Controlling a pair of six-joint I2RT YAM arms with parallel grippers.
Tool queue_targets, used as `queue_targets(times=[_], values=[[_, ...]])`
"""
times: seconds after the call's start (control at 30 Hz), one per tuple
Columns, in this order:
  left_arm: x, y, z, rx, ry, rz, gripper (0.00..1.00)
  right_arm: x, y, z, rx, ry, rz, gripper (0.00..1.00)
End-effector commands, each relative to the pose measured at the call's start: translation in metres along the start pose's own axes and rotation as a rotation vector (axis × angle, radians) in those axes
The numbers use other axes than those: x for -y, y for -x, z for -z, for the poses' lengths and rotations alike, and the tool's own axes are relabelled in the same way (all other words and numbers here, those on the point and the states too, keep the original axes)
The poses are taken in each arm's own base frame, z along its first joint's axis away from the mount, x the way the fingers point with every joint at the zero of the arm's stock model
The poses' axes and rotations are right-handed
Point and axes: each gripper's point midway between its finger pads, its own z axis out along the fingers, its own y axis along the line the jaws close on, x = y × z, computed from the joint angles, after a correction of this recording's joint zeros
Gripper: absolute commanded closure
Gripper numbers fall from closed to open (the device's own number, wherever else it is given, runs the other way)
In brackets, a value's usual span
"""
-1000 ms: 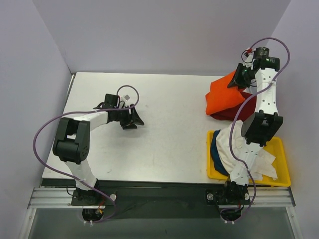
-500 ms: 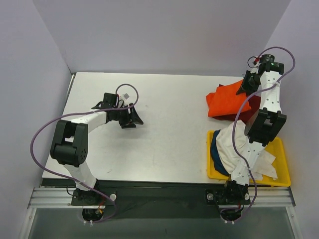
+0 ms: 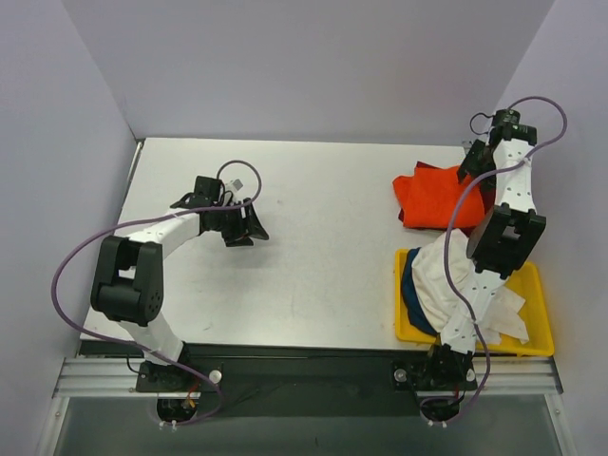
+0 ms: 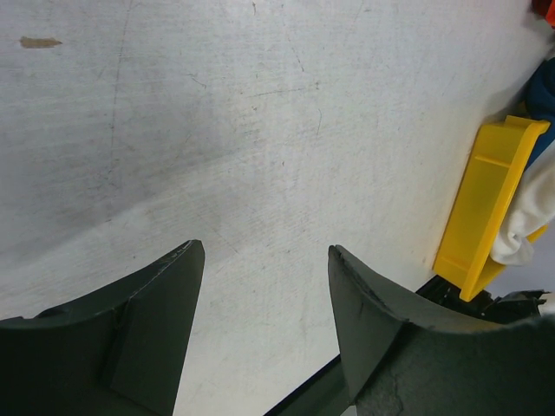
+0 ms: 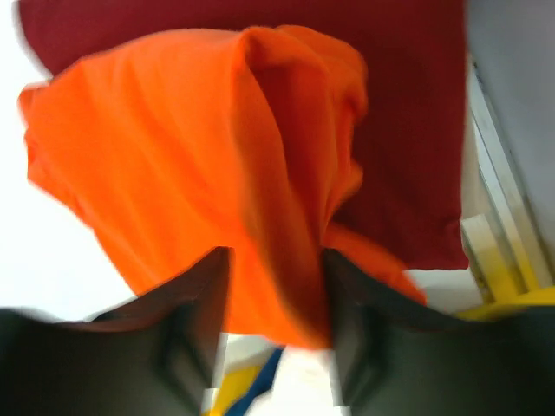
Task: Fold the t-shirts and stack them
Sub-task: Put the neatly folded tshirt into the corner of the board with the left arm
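Left claw: is being held low over the left half of the tabletop, its two dark fingers being spread wide. Nothing is being gripped; only scuffed white surface is being shown in the gap.
Tabletop mark: a small brown fleck is being seen on the surface in the left wrist view, well apart from the claw.
Orange t-shirt: is being seen lying crumpled at the far right of the tabletop, on top of the dark red t-shirt, with a raised fold running toward the right claw.
Dark red t-shirt: is being seen lying flat under the orange one, its edges being shown past the orange cloth on the near and right sides.
Right claw: is being held over the far right edge of the orange t-shirt. Its fingers are being seen parted, with the orange fold standing between them. The wrist view is blurred, but that fold is being let go.
Yellow plastic bin: is being seen at the near right corner, just beside the two shirts.
White t-shirts: are being seen heaped in the bin, partly spilling over its rim.
Navy t-shirt: is being seen in the left part of the bin, beneath the white cloth.
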Motion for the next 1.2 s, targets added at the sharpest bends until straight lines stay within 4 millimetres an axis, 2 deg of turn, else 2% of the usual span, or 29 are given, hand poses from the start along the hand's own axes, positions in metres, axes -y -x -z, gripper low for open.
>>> queue_targets(times=[0.0,0.03,0.07,0.1,0.13,0.17,0.2,0.23,0.27,0.33,0.37,0.43,0.47,0.53,0.57,0.6,0.63,0.67,0.7,0.73,0.77,0.8,0.83,0.87,0.93,1.0,1.03,1.17], values=[[0.018,0.03,0.031,0.131,0.026,-0.082,0.3,0.032,0.009,0.018,0.093,-0.185,-0.072,0.45],[0.023,0.034,0.038,0.156,0.029,-0.095,0.3,0.033,0.004,0.014,0.095,-0.203,-0.074,0.4],[0.023,0.034,0.042,0.166,0.04,-0.097,0.3,0.035,0.006,0.024,0.126,-0.213,-0.08,0.34],[0.021,0.037,0.047,0.188,0.061,-0.105,0.28,0.042,0.005,0.028,0.147,-0.256,-0.094,0.25],[0.025,0.039,0.054,0.207,0.067,-0.114,0.27,0.041,-0.001,0.025,0.15,-0.27,-0.088,0.22],[0.025,0.04,0.058,0.221,0.077,-0.121,0.27,0.042,0.001,0.039,0.189,-0.28,-0.093,0.17],[0.022,0.042,0.062,0.24,0.102,-0.119,0.26,0.043,-0.001,0.042,0.206,-0.29,-0.093,0.13],[0.026,0.045,0.07,0.265,0.105,-0.131,0.26,0.045,-0.007,0.039,0.215,-0.309,-0.091,0.11],[0.025,0.045,0.073,0.276,0.117,-0.133,0.25,0.039,-0.008,0.054,0.254,-0.293,-0.088,0.1],[0.025,0.049,0.085,0.32,0.144,-0.141,0.22,0.033,-0.009,0.062,0.3,-0.269,-0.089,0.07],[0.025,0.049,0.088,0.331,0.151,-0.144,0.21,0.028,-0.021,0.067,0.303,-0.255,-0.072,0.07],[0.027,0.051,0.1,0.379,0.165,-0.156,0.17,0.017,-0.027,0.074,0.334,-0.223,-0.055,0.07],[0.028,0.052,0.104,0.396,0.168,-0.165,0.16,0.014,-0.038,0.08,0.34,-0.203,-0.038,0.07],[0.029,0.053,0.115,0.437,0.18,-0.176,0.13,-0.004,-0.05,0.086,0.364,-0.154,-0.004,0.07],[0.028,0.052,0.117,0.445,0.185,-0.179,0.09,-0.011,-0.053,0.1,0.396,-0.114,0.002,0.07],[0.028,0.053,0.121,0.46,0.194,-0.179,0.06,-0.022,-0.074,0.094,0.37,-0.091,0.042,0.04],[0.027,0.05,0.125,0.473,0.196,-0.181,0.03,-0.03,-0.077,0.099,0.396,-0.056,0.053,0.03],[0.028,0.05,0.128,0.489,0.196,-0.184,0.03,-0.039,-0.084,0.111,0.422,-0.005,0.063,0.02],[0.027,0.05,0.13,0.497,0.197,-0.187,0.03,-0.038,-0.098,0.105,0.403,0.004,0.068,0.01],[0.028,0.047,0.134,0.513,0.192,-0.193,0.03,-0.056,-0.111,0.109,0.41,0.053,0.106,0.01],[0.029,0.047,0.135,0.524,0.187,-0.195,0.03,-0.062,-0.117,0.12,0.435,0.097,0.106,0.0],[0.029,0.047,0.138,0.536,0.19,-0.198,0.03,-0.073,-0.127,0.122,0.428,0.151,0.123,0.0],[0.032,0.047,0.143,0.554,0.186,-0.201,0.03,-0.085,-0.147,0.116,0.407,0.194,0.163,0.0],[0.029,0.045,0.143,0.556,0.193,-0.192,0.03,-0.091,-0.154,0.124,0.422,0.237,0.173,0.0],[0.024,0.043,0.148,0.576,0.22,-0.181,0.03,-0.105,-0.183,0.121,0.392,0.294,0.217,0.0],[0.02,0.043,0.151,0.592,0.243,-0.175,0.03,-0.111,-0.2,0.125,0.39,0.338,0.235,0.0],[0.019,0.041,0.154,0.598,0.245,-0.177,0.03,-0.116,-0.215,0.121,0.373,0.357,0.256,0.0],[0.013,0.04,0.16,0.626,0.274,-0.171,0.03,-0.124,-0.232,0.129,0.394,0.412,0.277,0.0]])
